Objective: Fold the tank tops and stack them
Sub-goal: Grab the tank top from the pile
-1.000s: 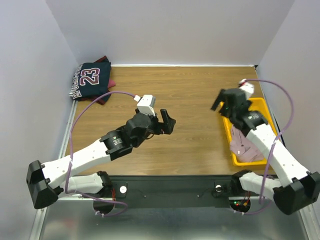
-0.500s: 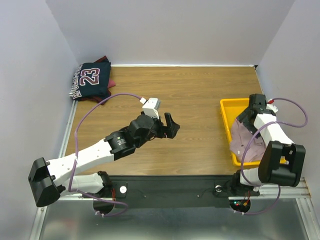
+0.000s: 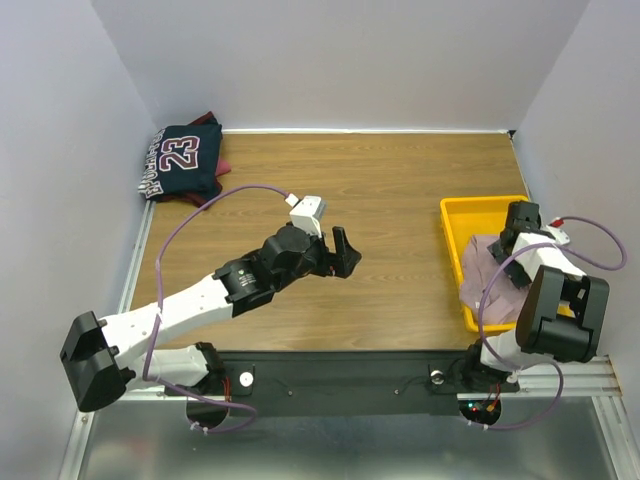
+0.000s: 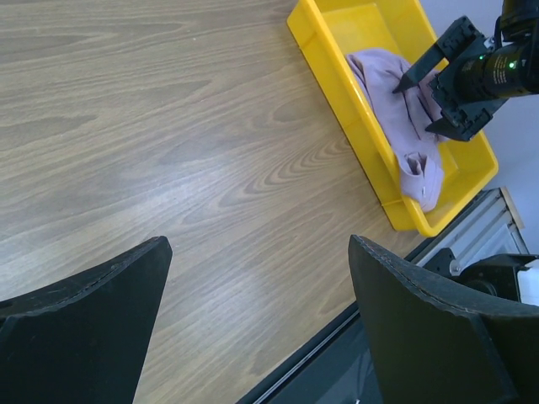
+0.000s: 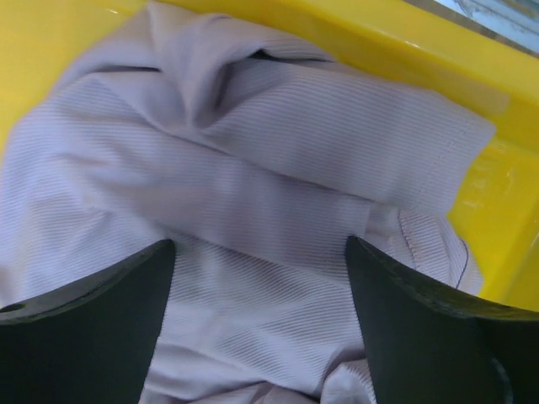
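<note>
The dusty pink tank top (image 3: 487,280) lies crumpled in the yellow tray (image 3: 478,208); it also shows in the left wrist view (image 4: 396,109) and fills the right wrist view (image 5: 253,219). My right gripper (image 3: 510,262) is open, pointing down just above the pink cloth, jaws on either side of a fold (image 5: 257,286). The navy "23" tank top (image 3: 182,158) lies folded at the far left corner on the maroon top (image 3: 222,168). My left gripper (image 3: 345,255) is open and empty above the middle of the table (image 4: 253,311).
The tray stands against the right wall, its near end by the table's front edge. The purple cables loop beside both arms. The black front rail (image 3: 350,375) runs along the near edge.
My right arm swung back from over the tray's far end and dropped its gripper onto the pink top. My left gripper drifted slightly right.
</note>
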Tool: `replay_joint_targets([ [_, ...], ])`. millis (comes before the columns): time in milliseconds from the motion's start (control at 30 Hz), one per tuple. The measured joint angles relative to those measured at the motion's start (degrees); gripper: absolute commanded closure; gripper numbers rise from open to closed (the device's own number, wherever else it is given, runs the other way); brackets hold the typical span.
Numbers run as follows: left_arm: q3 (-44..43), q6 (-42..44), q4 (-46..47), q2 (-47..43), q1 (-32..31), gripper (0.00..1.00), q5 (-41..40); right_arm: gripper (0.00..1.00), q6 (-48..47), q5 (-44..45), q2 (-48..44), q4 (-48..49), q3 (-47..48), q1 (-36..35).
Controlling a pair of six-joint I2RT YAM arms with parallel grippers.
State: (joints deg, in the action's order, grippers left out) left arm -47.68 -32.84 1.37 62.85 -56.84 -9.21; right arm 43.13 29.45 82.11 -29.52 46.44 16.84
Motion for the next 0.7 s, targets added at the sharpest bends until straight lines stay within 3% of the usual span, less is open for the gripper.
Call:
replay_joint_targets([
  [100,0.0,0.2,-0.1,0.3,0.4,0.02,0.4,0.35,0.0,-0.3,0.5,1.2,-1.5,0.8],
  [200,0.0,0.4,-0.3,0.4,0.5,0.02,0.8,0.64,-0.2,-0.5,0.4,2.1,-2.1,0.8],
  [300,0.0,0.4,-0.3,0.4,0.6,0.02,1.0,0.83,-0.5,-0.8,-0.1,2.9,-2.3,0.8],
  [433,0.0,0.4,-0.4,0.4,0.7,0.02,1.2,0.99,-1.2,-1.2,-3.3,3.0,-2.4,0.8],
  [700,-0.3,0.4,-1.5,0.4,0.7,0.02,1.3,1.0,-3.0,-4.0,-12.8,1.6,-0.7,0.8],
])
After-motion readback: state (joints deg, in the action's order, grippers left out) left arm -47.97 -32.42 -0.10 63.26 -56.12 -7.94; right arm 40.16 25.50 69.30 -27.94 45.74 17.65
